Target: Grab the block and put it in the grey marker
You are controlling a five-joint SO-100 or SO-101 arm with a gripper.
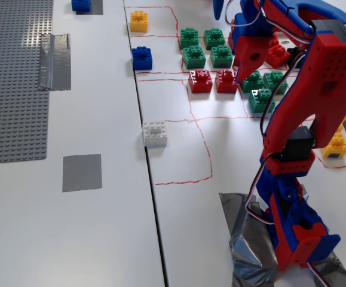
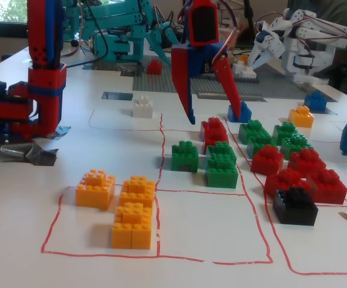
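Observation:
Several red bricks lie on the table. The two nearest my gripper sit side by side in the red-lined area (image 1: 201,81), and show one behind the other in a fixed view (image 2: 214,129). My red and blue gripper (image 1: 241,76) hangs just above them, pointing down. In a fixed view (image 2: 214,117) its jaws are open and empty, straddling the two red bricks from above. The grey marker (image 1: 82,172) is a flat dark-grey square far to the left with nothing on it. It also shows small in a fixed view (image 2: 116,95).
Green bricks (image 1: 206,48) lie behind and beside the red ones. A white-grey brick (image 1: 155,134), a blue brick (image 1: 141,58) and a yellow brick (image 1: 138,21) stand near the table seam. A duct-tape strip (image 1: 54,61) and a grey baseplate (image 1: 11,78) lie at the left. Yellow bricks (image 2: 122,204) and a black brick (image 2: 295,206) are nearby.

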